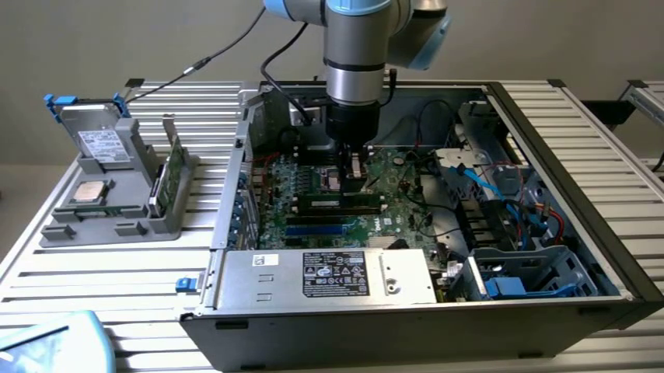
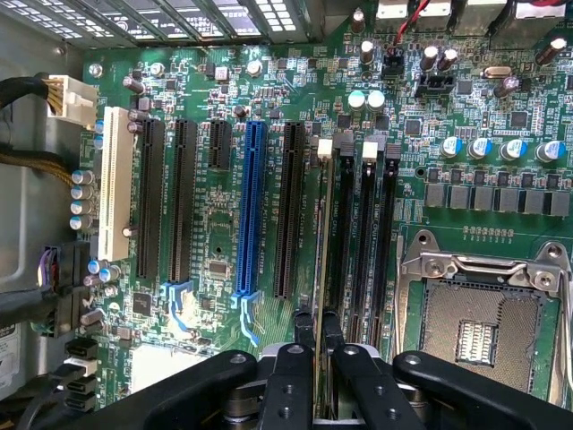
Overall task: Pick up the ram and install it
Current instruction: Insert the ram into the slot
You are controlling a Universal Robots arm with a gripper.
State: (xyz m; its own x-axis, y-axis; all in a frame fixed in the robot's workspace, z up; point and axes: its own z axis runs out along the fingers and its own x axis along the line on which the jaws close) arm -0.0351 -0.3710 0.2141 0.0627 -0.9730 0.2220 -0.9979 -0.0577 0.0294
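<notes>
In the exterior view, the gripper (image 1: pixel 355 172) is reaching down into the open computer case (image 1: pixel 581 194), over the motherboard (image 1: pixel 311 203) at about 12 o'clock from the power supply (image 1: pixel 322 276). In the wrist view, the fingers (image 2: pixel 333 336) are pinching the ram (image 2: pixel 320 260) edge-on, standing in a slot just beside the black memory slots (image 2: pixel 363 233).

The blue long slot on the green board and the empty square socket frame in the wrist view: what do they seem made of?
The blue long slot looks like moulded plastic: uniform colour, dull sheen. The square socket frame seems bare metal: silvery and reflective, probably steel.
</notes>
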